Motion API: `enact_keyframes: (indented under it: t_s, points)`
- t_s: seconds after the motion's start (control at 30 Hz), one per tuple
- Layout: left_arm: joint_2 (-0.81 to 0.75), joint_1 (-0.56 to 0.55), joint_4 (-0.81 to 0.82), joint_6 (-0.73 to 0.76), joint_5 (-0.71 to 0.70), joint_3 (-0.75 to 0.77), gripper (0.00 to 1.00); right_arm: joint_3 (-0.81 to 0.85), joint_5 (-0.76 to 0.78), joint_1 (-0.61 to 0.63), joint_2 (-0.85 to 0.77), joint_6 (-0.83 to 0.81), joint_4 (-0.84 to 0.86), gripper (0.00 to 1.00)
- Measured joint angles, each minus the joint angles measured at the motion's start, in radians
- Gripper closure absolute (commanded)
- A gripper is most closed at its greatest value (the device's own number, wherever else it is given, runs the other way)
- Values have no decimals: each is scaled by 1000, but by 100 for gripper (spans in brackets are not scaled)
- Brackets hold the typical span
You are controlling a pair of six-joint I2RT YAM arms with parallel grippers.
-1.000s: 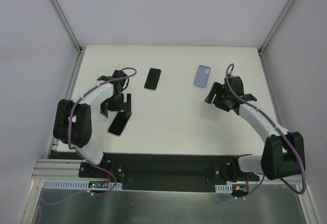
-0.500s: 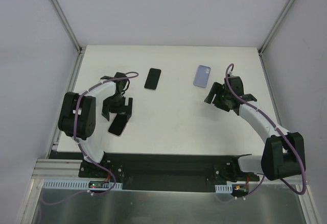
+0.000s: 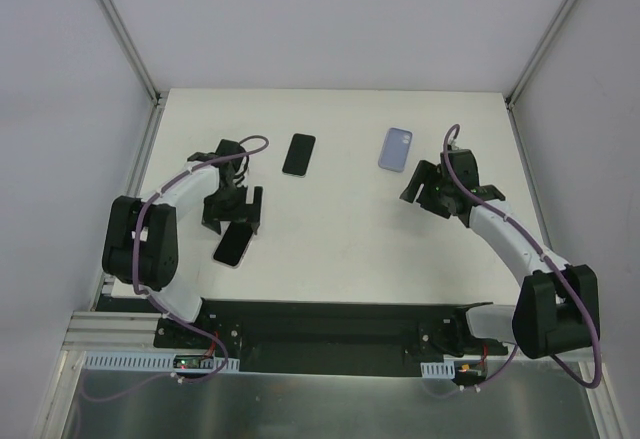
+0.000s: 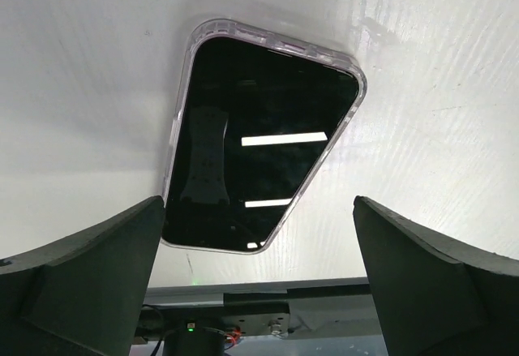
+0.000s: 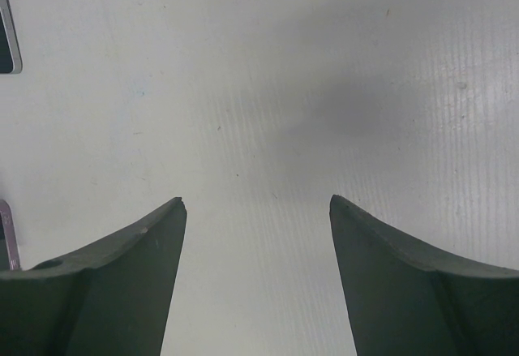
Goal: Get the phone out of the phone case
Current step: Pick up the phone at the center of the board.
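A phone in a clear case lies screen up on the white table at the near left; in the left wrist view the phone in its clear case fills the middle. My left gripper hovers just behind it, open and empty, and its fingers straddle the phone's far end without touching it. My right gripper is open and empty over bare table at the right, and it also shows in the right wrist view.
A bare black phone lies at the back centre. A lavender empty case lies at the back right, just behind my right gripper. White walls enclose the table on three sides.
My left arm has shifted slightly, with the gripper still over the cased phone's far end. The phone has barely moved. The right arm has not moved.
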Motion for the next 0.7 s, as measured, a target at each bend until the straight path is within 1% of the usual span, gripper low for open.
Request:
enact_keyframes:
  t_s: [0.17,0.43,0.7]
  points:
    - [-5,6,10,-1,-9,-14,1,0,0,0,-7,0,0,26]
    - [68,6,7,-8,-75,-25,1,0,0,3,-7,0,0,26]
    - [107,3,0,-7,-68,-20,1,0,0,12,-7,0,0,26]
